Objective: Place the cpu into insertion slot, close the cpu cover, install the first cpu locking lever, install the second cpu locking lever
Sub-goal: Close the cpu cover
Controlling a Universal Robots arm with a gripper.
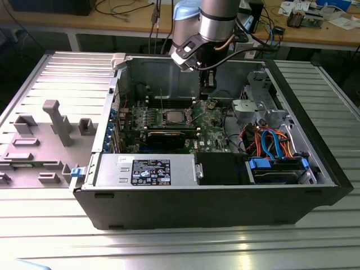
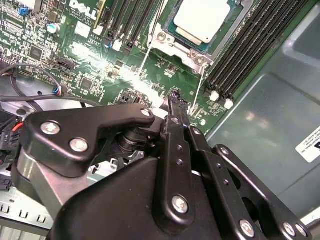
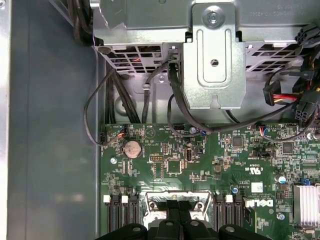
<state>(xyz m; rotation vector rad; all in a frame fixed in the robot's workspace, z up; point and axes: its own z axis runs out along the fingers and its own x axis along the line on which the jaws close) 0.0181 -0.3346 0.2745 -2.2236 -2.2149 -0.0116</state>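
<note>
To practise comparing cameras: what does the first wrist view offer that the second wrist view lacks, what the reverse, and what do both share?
First wrist view: the round coin battery on the board. Second wrist view: the cpu with its silvery top, and a white label on the case wall. In both wrist views: the green motherboard, the black memory slots and the black gripper.

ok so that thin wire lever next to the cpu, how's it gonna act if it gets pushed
Probably springy, not floppy: the lever is a thin bare metal rod. It likely swings rather than slides, since its end meets the metal frame around the cpu. Smooth and narrow, it could slip under a push.
</note>
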